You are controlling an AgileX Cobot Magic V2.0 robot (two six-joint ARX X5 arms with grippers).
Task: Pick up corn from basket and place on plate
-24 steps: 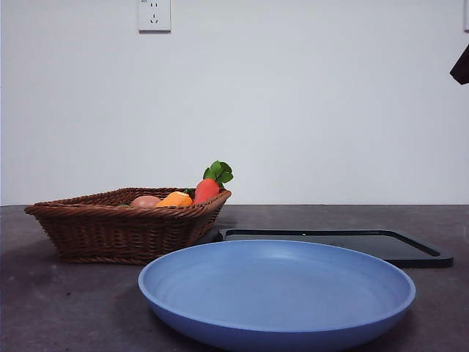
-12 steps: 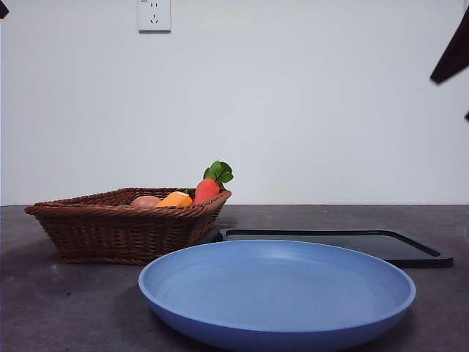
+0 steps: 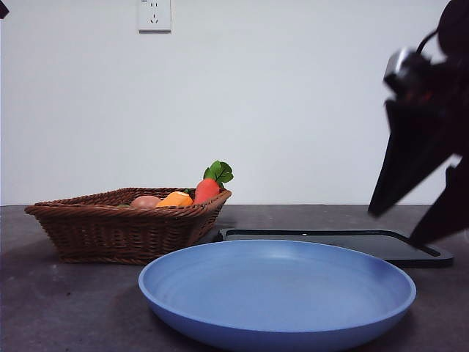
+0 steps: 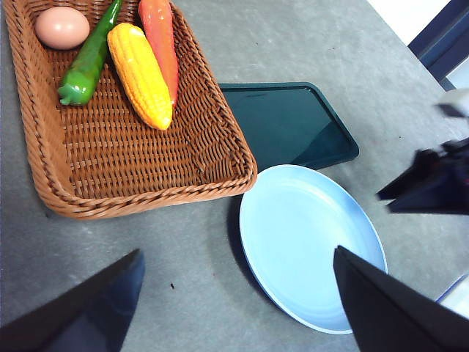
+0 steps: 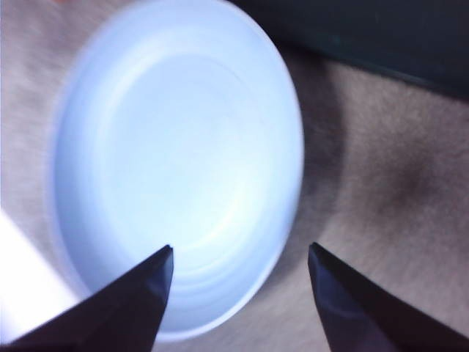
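Resting on the counter are all the things I need, and I place them by the basket; it is the largest, its wicker walls flaring so the produce lies loose and reachable from above; the plate sits just beside the basket's near corner, bare, which I judge leaves room for a cob nearly as long as it is wide; the black tray lies against the basket's side, just behind the plate; inside the basket the corn lies flat along the weave, the carrot touching one flank, the green pepper on the other, the egg in the far corner beyond the pepper; that crowding suggests a grip across the cob's middle; my right hand hangs above the plate, well apart from the basket, jaws spread wide and holding nothing; my left hand hovers above the counter just outside the basket's rim, jaws wide too, touching nothing.
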